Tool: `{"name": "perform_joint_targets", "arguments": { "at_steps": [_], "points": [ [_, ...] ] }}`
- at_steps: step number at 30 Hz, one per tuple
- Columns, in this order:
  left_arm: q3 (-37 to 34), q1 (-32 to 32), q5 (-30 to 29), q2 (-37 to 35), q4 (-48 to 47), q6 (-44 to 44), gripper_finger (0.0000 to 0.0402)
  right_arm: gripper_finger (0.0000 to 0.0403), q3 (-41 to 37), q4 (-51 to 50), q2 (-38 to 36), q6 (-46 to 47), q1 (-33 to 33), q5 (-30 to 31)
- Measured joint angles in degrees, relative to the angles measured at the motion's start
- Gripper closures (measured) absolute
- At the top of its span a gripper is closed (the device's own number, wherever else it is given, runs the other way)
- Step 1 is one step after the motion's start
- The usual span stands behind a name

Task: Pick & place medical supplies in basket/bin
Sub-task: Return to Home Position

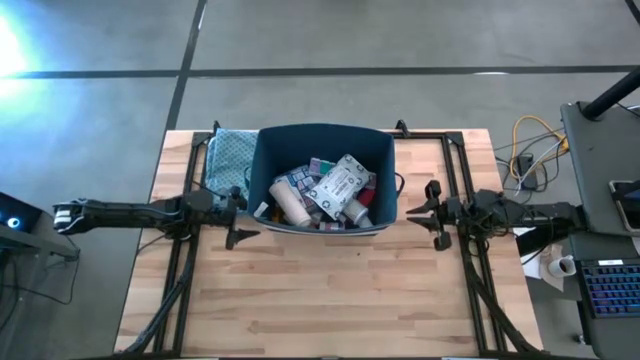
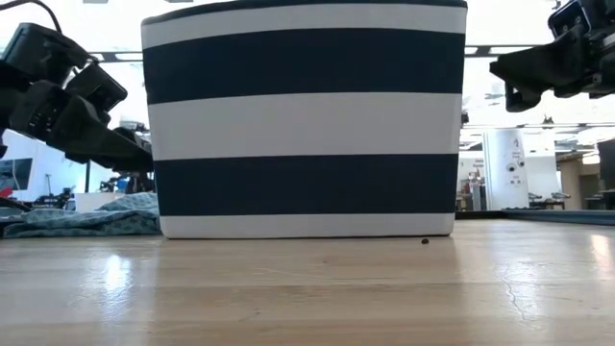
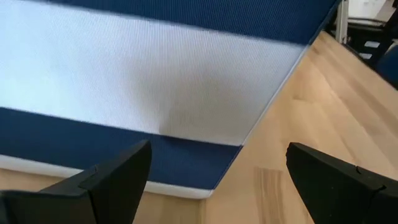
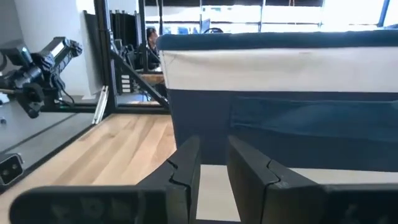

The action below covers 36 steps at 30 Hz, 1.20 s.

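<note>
The navy bin [image 1: 272,160] with white stripes stands on its base in the middle of the table's far half, and fills the low view as the bin [image 2: 306,115]. Several medical supplies lie inside it: a grey-white printed packet [image 1: 340,182], a white bottle [image 1: 292,203], small boxes and tubes. My left gripper [image 1: 243,215] is open wide just off the bin's near left corner [image 3: 224,158], touching nothing. My right gripper [image 1: 430,214] hovers to the right of the bin, holding nothing. In the right wrist view my right gripper [image 4: 213,140] shows only a narrow gap between its fingers.
A blue patterned cloth [image 1: 228,155] lies on the table at the bin's far left, also seen as the cloth [image 2: 86,216] in the low view. Dark frame rails [image 1: 462,190] run along both table sides. Cables [image 1: 530,150] and a keyboard [image 1: 610,285] sit off the right edge.
</note>
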Motion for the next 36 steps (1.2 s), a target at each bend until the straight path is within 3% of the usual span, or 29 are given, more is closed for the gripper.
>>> {"name": "perform_joint_targets", "arguments": {
  "at_steps": [36],
  "points": [
    [0.02,0.00,0.00,2.43,0.00,0.02,0.0050,0.0335,0.00,0.00,1.99,-0.07,2.52,0.07]
  ]
}}
